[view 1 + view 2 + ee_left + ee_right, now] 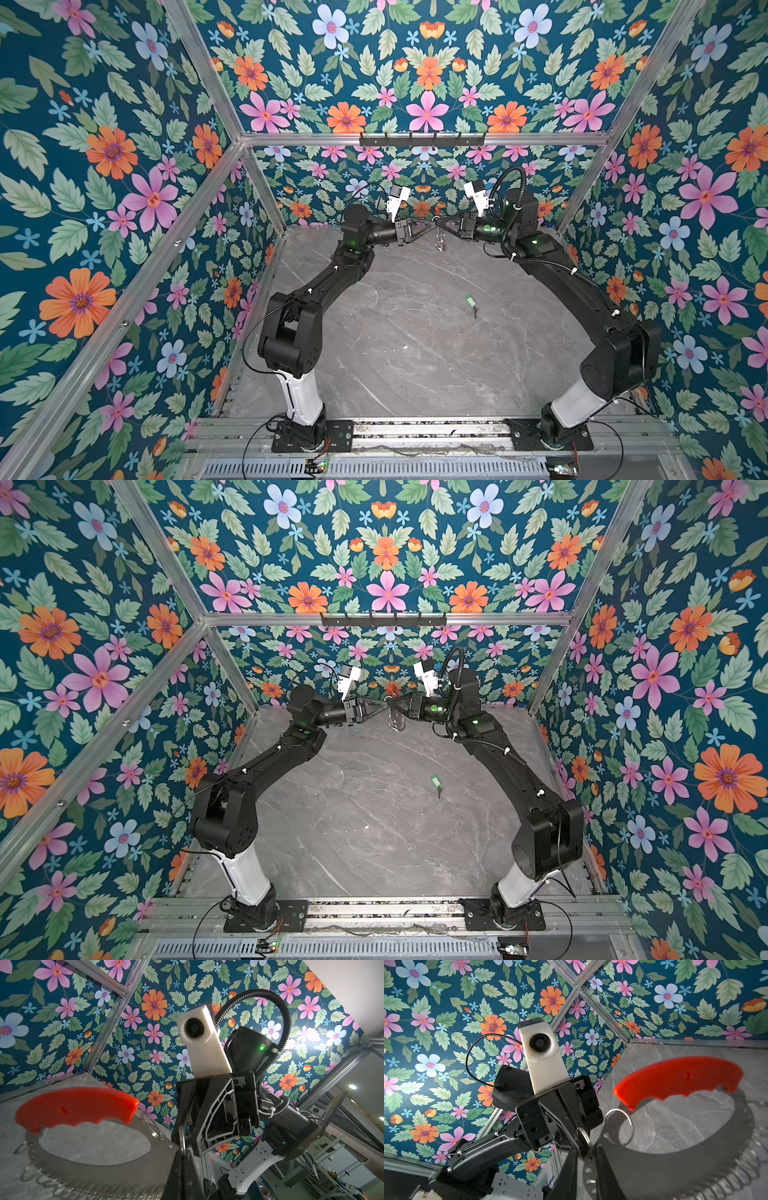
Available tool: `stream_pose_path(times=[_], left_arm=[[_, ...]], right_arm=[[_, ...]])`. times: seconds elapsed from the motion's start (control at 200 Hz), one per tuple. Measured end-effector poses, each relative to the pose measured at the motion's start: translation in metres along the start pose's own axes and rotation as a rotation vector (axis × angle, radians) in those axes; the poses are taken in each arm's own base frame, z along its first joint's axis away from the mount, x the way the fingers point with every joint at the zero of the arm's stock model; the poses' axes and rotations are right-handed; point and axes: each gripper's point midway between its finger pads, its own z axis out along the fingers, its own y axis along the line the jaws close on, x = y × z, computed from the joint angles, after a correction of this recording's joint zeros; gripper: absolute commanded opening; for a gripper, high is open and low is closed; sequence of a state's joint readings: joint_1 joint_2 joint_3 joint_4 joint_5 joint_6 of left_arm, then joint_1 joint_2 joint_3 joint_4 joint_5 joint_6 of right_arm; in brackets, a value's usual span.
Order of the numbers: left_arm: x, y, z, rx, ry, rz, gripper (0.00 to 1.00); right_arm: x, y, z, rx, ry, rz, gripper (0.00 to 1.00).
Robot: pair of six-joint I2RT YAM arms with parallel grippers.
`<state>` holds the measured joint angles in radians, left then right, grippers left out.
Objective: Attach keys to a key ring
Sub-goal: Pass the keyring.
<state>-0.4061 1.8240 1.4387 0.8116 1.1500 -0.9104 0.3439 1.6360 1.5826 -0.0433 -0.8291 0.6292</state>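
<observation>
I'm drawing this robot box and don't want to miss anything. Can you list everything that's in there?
table: one, grey marble, at the bottom.
walls: several, blue with flowers, around the table.
hook rack: one, black, high on the back wall.
key: one, light green head, lying on the table, untouched.
key ring: one, grey with a red grip, held up at the far side.
small rings: many, silver, strung on the key ring.
arms: two, black and white, reaching from the near edge.
left gripper: one, black, shut on the key ring.
right gripper: one, black, at the key ring's end; grip unclear.
</observation>
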Motion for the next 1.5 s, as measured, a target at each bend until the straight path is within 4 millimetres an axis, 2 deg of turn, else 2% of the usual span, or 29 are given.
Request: stream_pose_path(times=[0.19,0.41,0.496,0.556,0.616,0.671,0.771,0.876,1.011,1.121,1.246,1.376,1.502], left_arm=[[0.001,-0.003,-0.001,0.007,0.01,-0.007,0.0],[0.002,-0.003,-0.002,0.0,0.02,-0.023,0.0],[0.002,-0.002,-0.003,-0.012,0.018,-0.034,0.31],[-0.001,-0.003,-0.005,-0.028,0.005,-0.027,0.41],[-0.005,-0.004,-0.008,-0.062,-0.023,-0.022,0.4],[-0.007,-0.002,-0.013,-0.106,-0.05,-0.014,0.34],[-0.01,0.009,-0.027,-0.222,-0.111,0.008,0.26],[-0.015,0.018,-0.039,-0.321,-0.157,0.037,0.26],[-0.017,0.031,-0.05,-0.393,-0.17,0.049,0.27],[-0.028,0.04,-0.058,-0.436,-0.179,0.068,0.3],[-0.041,0.047,-0.057,-0.442,-0.18,0.094,0.32],[-0.032,0.053,-0.048,-0.395,-0.16,0.057,0.34],[-0.027,0.041,-0.04,-0.317,-0.165,0.039,0.38]], right_arm=[[0.0,-0.001,0.002,0.006,0.004,-0.008,0.02],[0.002,-0.002,0.004,0.004,0.006,-0.018,0.0],[0.003,-0.003,0.006,-0.006,0.0,-0.023,0.0],[0.005,-0.006,0.008,-0.012,-0.008,-0.021,0.0],[0.01,-0.011,0.011,-0.018,-0.02,-0.007,0.0],[0.014,-0.016,0.012,-0.028,-0.035,0.003,0.0],[0.009,-0.019,0.011,-0.04,-0.109,0.001,0.0],[-0.005,-0.02,0.007,-0.051,-0.206,-0.008,0.0],[-0.018,-0.007,0.003,-0.11,-0.288,-0.041,0.0],[-0.026,0.0,0.001,-0.149,-0.328,-0.058,0.0],[-0.03,0.004,0.0,-0.174,-0.346,-0.054,0.0],[-0.033,0.004,0.003,-0.2,-0.362,-0.063,0.0],[-0.028,-0.007,0.01,-0.191,-0.346,-0.025,0.0]])
